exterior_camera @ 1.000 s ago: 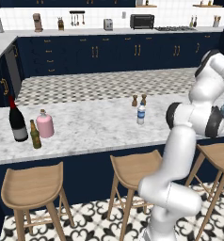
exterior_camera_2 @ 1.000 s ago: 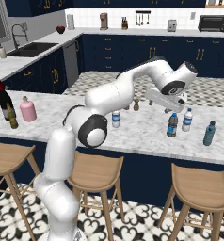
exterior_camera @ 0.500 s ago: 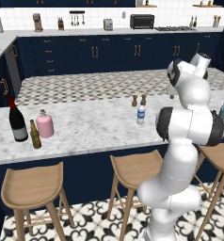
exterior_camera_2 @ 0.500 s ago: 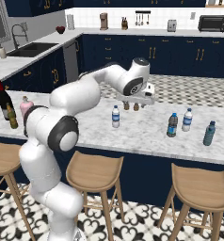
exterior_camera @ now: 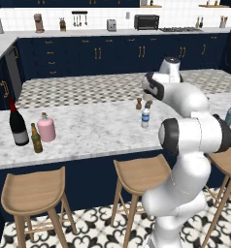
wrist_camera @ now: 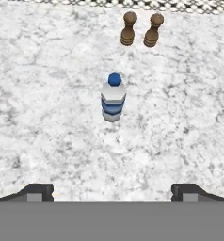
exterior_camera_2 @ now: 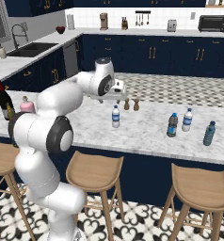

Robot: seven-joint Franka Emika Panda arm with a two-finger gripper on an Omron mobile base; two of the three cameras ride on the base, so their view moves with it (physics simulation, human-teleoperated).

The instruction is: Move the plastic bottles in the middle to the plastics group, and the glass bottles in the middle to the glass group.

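End effector (wrist_camera: 112, 193): spread wide and empty, above the counter (wrist_camera: 48, 94).
Water bottle (wrist_camera: 113, 98): upright right below the hand, blue cap (two brown grinders (wrist_camera: 140, 29) behind it).
Pink bottle (exterior_camera: 46, 127): beside the wine bottle (exterior_camera: 17, 123) and beer bottle (exterior_camera: 36, 139).
Blue-capped dark bottle (exterior_camera_2: 172, 125): next to the clear bottle (exterior_camera_2: 187, 120), teal bottle (exterior_camera_2: 209, 133) near.

I get even, bright rendered light on all three feeds — no glare and no dark corners. Shadows are faint: a soft smudge under the bottle (wrist_camera: 113, 97) on the marble counter (wrist_camera: 48, 117) in the hand view, and little beneath the stools (exterior_camera: 34, 193). The base views look soft and low in detail — small labels can't be read. I see no bending at the edges.
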